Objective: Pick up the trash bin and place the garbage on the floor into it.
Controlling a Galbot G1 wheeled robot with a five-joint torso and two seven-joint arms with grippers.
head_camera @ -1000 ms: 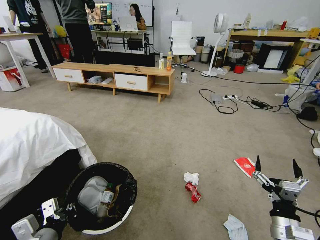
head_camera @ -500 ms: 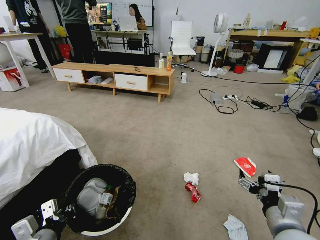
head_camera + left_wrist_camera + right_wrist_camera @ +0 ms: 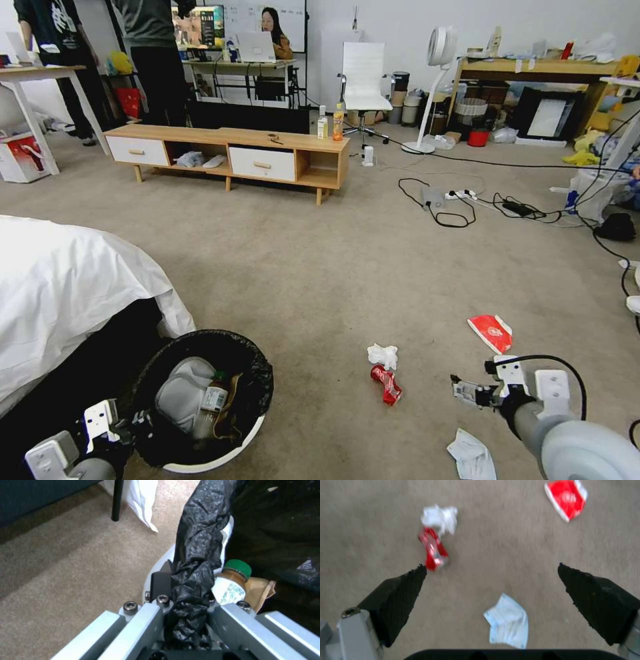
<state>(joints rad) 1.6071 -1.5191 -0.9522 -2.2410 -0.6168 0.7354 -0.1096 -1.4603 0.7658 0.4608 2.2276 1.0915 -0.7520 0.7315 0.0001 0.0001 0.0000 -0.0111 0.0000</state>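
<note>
Head view: right gripper point(image 3: 460, 390) swung lower and leftward since a second ago, now hanging above carpet at lower right. Trash bin point(image 3: 220, 447) unmoved, lower left beside bed point(image 3: 60, 280).

Left wrist view: left gripper point(image 3: 186, 595) clamped on crinkled black bag at bin rim; green-capped bottle point(image 3: 231, 585) inside, label unreadable.

Right wrist view: jaws spread wide over light-blue face mask; crushed red can point(image 3: 433, 548) and red packet point(image 3: 566, 498), white logo illegible.

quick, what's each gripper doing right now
Left gripper: shut on the trash bin, clamping its bag-lined rim.
Right gripper: open, empty, above the carpet by the crushed red can.
</note>
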